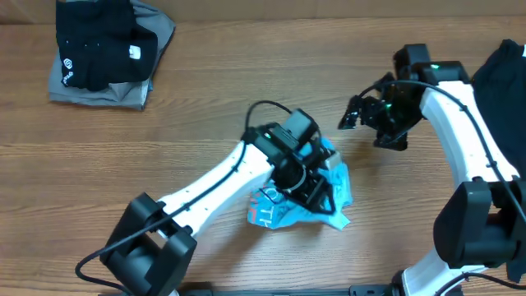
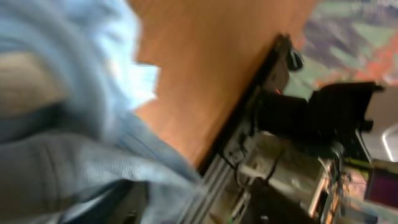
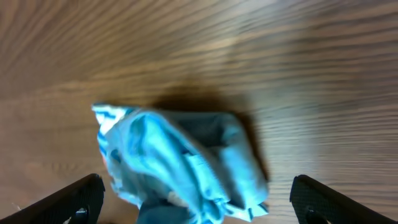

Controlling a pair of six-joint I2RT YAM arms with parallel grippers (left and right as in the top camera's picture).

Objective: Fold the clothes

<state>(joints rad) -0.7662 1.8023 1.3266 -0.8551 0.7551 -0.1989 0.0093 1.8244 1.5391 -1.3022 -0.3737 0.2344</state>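
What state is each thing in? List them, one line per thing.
light blue T-shirt: crumpled in a heap on the table, not folded.
left gripper: above the T-shirt; open or shut cannot be told.
right gripper: open, empty, clear of the T-shirt.
black garment: folded, lying on the grey garment.
grey garment: folded, at the bottom of that stack.
dark clothes: unfolded pile at the right edge, partly out of view.
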